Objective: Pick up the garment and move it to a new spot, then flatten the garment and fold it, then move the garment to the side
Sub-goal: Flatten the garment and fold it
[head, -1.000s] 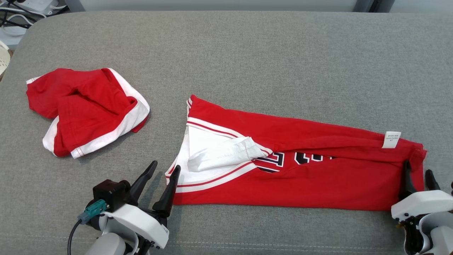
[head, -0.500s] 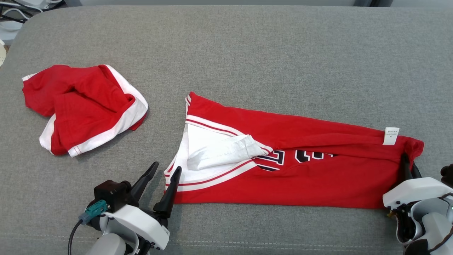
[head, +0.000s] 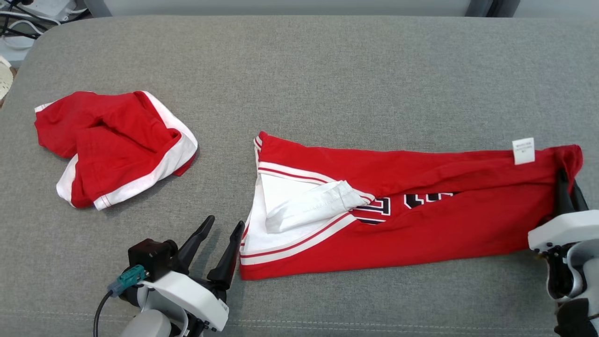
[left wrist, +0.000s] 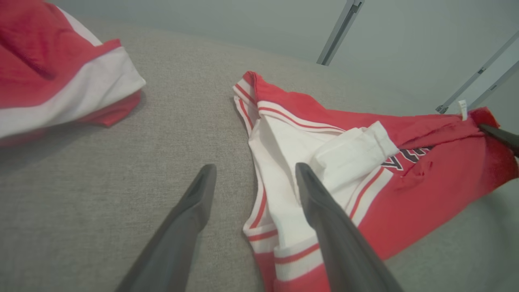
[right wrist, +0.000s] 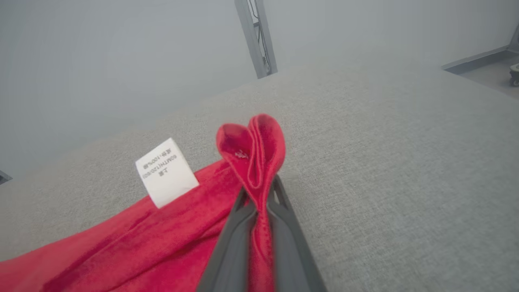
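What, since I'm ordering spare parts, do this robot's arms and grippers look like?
Both grippers have two long, dark, tapering fingers on a glossy white shell. The left gripper carries a black camera block with a teal connector and black cable. The right gripper shows black parts beneath its shell.

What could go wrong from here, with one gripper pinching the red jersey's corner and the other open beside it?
The right gripper is shut on a thin fold at the corner of the red jersey; a pull might slip it free.
The left gripper is open beside the striped end, so a one-sided pull could drag and bunch the cloth.
The white flap lies doubled over and may get folded in.
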Robot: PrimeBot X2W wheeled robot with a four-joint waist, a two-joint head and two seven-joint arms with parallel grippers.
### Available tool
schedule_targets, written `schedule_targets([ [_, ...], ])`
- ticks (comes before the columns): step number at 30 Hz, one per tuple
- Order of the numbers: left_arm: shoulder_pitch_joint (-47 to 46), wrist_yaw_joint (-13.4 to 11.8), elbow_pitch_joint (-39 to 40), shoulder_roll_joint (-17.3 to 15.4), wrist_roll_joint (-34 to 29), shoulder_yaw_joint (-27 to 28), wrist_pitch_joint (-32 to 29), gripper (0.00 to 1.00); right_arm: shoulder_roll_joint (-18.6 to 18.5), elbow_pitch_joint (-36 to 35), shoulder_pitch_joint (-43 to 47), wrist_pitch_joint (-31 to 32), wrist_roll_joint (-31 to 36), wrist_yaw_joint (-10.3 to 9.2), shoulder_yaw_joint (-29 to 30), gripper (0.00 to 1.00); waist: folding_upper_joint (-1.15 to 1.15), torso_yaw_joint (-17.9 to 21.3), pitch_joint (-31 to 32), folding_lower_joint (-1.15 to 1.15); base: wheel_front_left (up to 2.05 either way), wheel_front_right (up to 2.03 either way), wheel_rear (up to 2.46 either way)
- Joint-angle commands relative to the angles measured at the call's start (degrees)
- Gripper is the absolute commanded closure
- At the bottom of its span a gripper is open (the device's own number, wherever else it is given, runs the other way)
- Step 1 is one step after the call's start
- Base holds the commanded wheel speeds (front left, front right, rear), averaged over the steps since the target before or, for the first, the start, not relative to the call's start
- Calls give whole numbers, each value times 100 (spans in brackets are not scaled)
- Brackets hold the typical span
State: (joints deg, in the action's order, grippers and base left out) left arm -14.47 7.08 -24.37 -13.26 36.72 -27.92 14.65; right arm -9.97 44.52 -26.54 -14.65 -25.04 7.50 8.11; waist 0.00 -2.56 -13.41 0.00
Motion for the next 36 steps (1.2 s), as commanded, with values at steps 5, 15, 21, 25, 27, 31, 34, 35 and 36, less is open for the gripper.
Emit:
schedule_targets([
  [5, -78, 41, 91, -30, 101, 110, 35, 0, 211, -640, -135, 37, 34, -1, -785, 100, 0, -53, 85, 0, 0, 0, 0],
  [15, -86, 41, -11, 124, 150, -126, 35, 0, 560, -1598, -333, 836, -581, -1, -2985, 100, 0, -435, 240, 0, 0, 0, 0],
  [21, -133, 41, -3, 237, 175, -273, 35, 0, 689, -1235, -684, 821, -762, -1, -3684, 100, 0, -815, 216, 0, 0, 0, 0],
  [25, -170, 41, -8, 279, 212, -351, 35, 0, 705, -856, -923, 706, -946, -1, -4064, 100, 0, -1067, 162, 0, 0, 0, 0],
  [27, -191, 41, -12, 300, 237, -375, 35, 0, 707, -698, -1029, 625, -1095, -1, -4245, 100, 0, -1173, 135, 0, 0, 0, 0],
  [31, -209, 41, -24, 321, 272, -409, 35, 0, 708, -415, -1227, 481, -1362, -1, -4600, 100, 0, -1311, 111, 0, 0, 0, 0],
  [34, -226, 41, -33, 328, 287, -432, 35, 0, 708, -148, -1369, 439, -1534, -1, -4826, 100, 0, -1369, 100, 0, 0, 0, 0],
  [35, -235, 41, -39, 330, 292, -437, 35, 0, 708, -39, -1417, 435, -1585, -1, -4878, 83, 0, -1381, 94, 0, 0, 0, 0],
  [36, -246, 41, -45, 332, 296, -438, 35, 0, 708, 30, -1455, 411, -1675, -1, -4913, 44, 0, -1390, 87, 0, 0, 0, 0],
])
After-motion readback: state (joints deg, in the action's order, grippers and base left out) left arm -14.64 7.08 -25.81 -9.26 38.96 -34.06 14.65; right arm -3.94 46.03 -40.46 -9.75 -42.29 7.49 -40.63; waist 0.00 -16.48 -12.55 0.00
